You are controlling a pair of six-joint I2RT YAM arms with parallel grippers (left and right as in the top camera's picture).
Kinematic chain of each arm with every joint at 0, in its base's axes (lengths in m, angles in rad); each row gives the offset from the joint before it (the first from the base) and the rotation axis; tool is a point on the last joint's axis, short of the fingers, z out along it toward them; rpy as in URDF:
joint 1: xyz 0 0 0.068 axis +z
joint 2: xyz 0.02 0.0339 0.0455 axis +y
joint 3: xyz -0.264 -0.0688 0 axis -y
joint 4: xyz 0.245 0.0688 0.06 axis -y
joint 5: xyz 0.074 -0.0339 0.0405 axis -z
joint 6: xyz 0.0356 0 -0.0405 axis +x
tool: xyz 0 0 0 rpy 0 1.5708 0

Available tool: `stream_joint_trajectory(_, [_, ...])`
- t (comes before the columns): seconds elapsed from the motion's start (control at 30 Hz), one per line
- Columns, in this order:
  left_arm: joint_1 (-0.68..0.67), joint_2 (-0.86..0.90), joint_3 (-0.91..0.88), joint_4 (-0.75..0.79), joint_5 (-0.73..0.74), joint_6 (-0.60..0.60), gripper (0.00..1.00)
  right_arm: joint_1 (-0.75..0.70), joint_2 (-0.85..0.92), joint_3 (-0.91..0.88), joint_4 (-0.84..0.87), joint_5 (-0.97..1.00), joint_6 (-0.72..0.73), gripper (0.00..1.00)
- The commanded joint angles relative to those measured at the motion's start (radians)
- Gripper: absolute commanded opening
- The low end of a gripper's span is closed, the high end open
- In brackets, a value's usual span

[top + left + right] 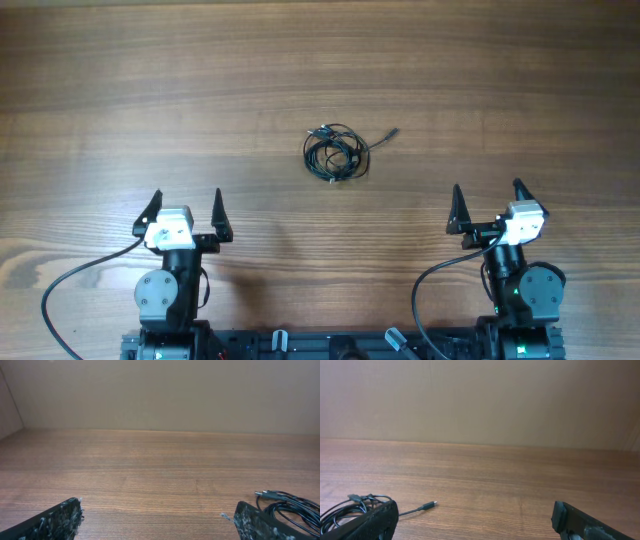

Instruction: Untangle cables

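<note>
Nothing is untangled yet; the cables (335, 153) lie in one small knot on the table (110, 90), a plug end trailing out; the left gripper (187, 203) and right gripper (488, 195) both gape wide, empty, well short of it

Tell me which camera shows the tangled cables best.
Overhead: the cables show whole and unobstructed, with one plug end trailing right. Both wrist views catch only a part, cut off at a bottom corner.

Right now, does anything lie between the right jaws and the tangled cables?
Nothing: only bare wooden table separates the right gripper, jaws open, from the cables. The overhead view shows the whole stretch.
</note>
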Motion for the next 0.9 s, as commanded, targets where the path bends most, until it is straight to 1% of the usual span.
stream_joint_trajectory(0.0, [0.008, -0.009, -0.005, 0.0, 0.013, 0.019, 1.0, -0.005, -0.008, -0.002, 0.003, 0.006, 0.012, 1.0])
stream_joint_trajectory(0.1, [0.008, -0.009, -0.005, 0.021, 0.002, 0.022, 1.0, -0.005, -0.008, -0.002, 0.003, 0.006, 0.013, 1.0])
stream_joint_trajectory(0.17, [0.007, -0.009, -0.005, 0.074, 0.046, 0.019, 1.0, -0.005, -0.008, -0.002, 0.003, 0.006, 0.012, 1.0])
stream_joint_trajectory(0.3, [0.007, -0.009, -0.005, 0.271, 0.134, 0.019, 1.0, -0.005, -0.008, -0.002, 0.003, 0.006, 0.012, 1.0])
stream_joint_trajectory(0.33, [0.007, -0.009, -0.005, 0.304, 0.14, 0.019, 1.0, -0.005, -0.008, -0.002, 0.003, 0.006, 0.012, 1.0])
stream_joint_trajectory(0.43, [0.007, -0.003, -0.005, 0.495, 0.121, 0.018, 1.0, -0.005, -0.008, -0.002, 0.003, 0.006, 0.012, 1.0])
stream_joint_trajectory(0.5, [0.007, 0.014, 0.003, 0.563, 0.111, 0.009, 1.0, -0.005, -0.008, -0.002, 0.003, 0.006, 0.012, 1.0])
stream_joint_trajectory(0.53, [0.007, 0.037, 0.024, 0.558, 0.074, -0.033, 1.0, -0.005, -0.008, -0.002, 0.003, 0.006, 0.012, 1.0])
stream_joint_trajectory(0.57, [0.007, 0.067, 0.045, 0.55, 0.06, -0.042, 1.0, -0.005, -0.008, -0.002, 0.003, 0.006, 0.012, 1.0])
stream_joint_trajectory(0.67, [0.008, 0.259, 0.153, 0.545, 0.062, -0.041, 1.0, -0.005, -0.008, -0.002, 0.003, 0.006, 0.012, 1.0])
stream_joint_trajectory(0.73, [0.008, 0.414, 0.256, 0.504, 0.067, -0.041, 1.0, -0.005, -0.008, -0.002, 0.003, 0.006, 0.012, 1.0])
stream_joint_trajectory(0.77, [0.008, 0.523, 0.344, 0.438, 0.088, -0.04, 1.0, -0.005, -0.008, -0.002, 0.003, 0.006, 0.013, 1.0])
stream_joint_trajectory(0.83, [0.008, 0.66, 0.473, 0.328, 0.126, -0.04, 1.0, -0.005, -0.008, -0.002, 0.003, 0.006, 0.012, 1.0])
stream_joint_trajectory(0.87, [0.008, 0.734, 0.559, 0.229, 0.168, -0.037, 1.0, -0.005, -0.008, -0.002, 0.003, 0.006, 0.012, 1.0])
